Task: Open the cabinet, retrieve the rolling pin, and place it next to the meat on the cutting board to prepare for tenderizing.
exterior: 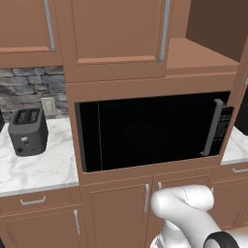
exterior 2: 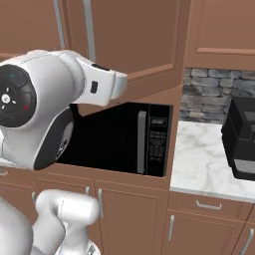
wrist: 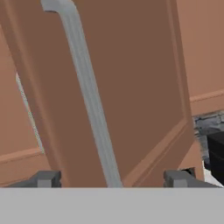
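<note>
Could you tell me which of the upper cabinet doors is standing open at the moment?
The cabinet door above the microwave is open: it angles outward, exposing a bare shelf beside it. The door over the coffee machine lies flush, closed.

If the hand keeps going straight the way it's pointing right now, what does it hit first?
Most likely the cabinet door's silver bar handle, which runs between the open hand's fingertips, with the cabinet door panel right behind it. Depth is hard to judge.
</note>
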